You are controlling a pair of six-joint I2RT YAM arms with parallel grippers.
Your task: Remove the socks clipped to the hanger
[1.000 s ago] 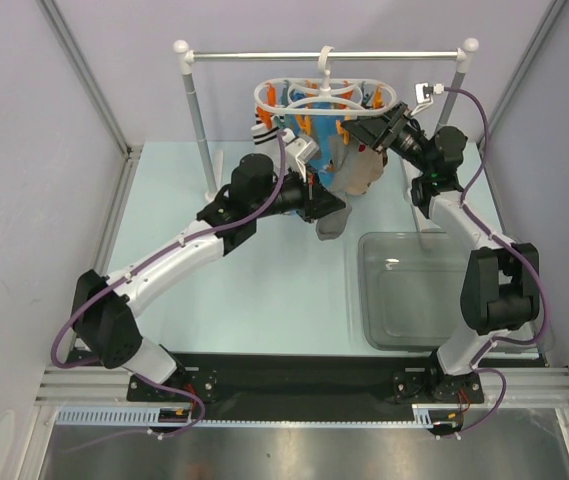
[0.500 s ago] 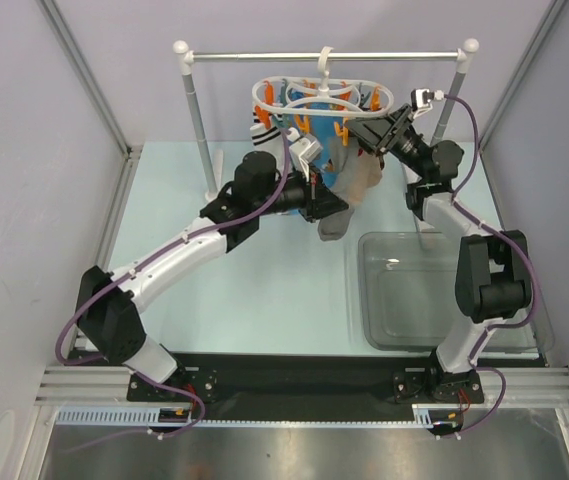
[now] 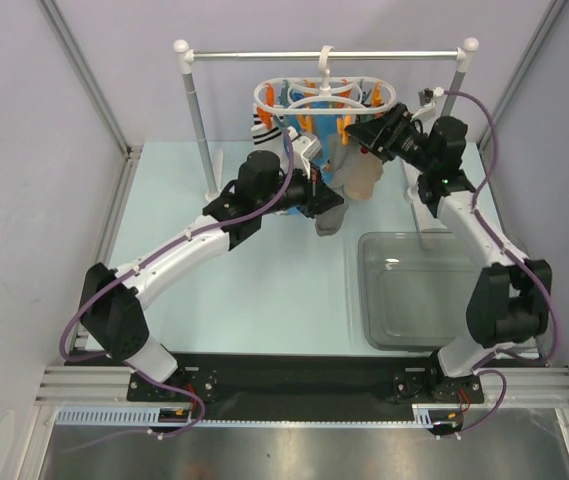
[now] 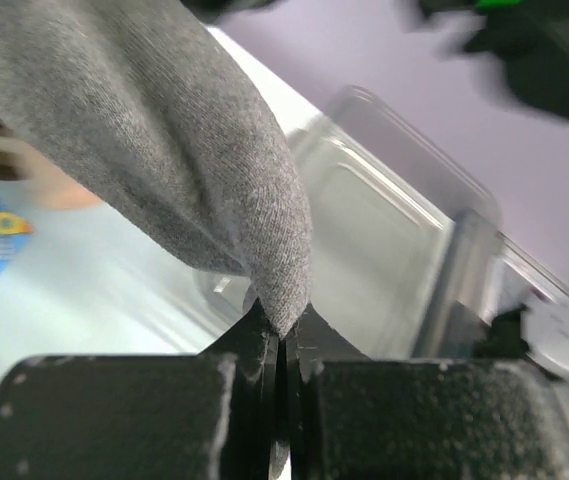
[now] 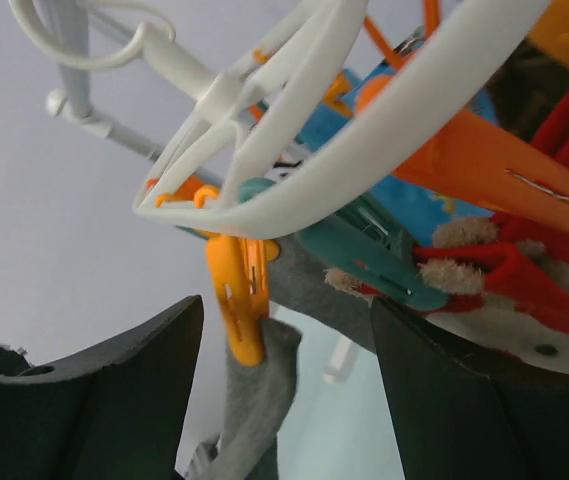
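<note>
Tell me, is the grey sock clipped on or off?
Clipped on. An orange clip bites the top of the grey sock under the hanger, and the left tool pinches the sock's bottom end.

The white oval hanger [image 5: 384,140] is hung by its hook from the rail [image 3: 264,54], with orange clips [image 5: 239,300] dangling. Clipped beneath are a grey sock [image 4: 164,130], its tip pinched in the left hand [image 4: 282,350], a beige red-marked sock [image 3: 362,176] and a black-striped white sock [image 3: 263,128].

High rear overview, wrist close-ups, all sharing grey sock [image 4: 164,130]
</note>
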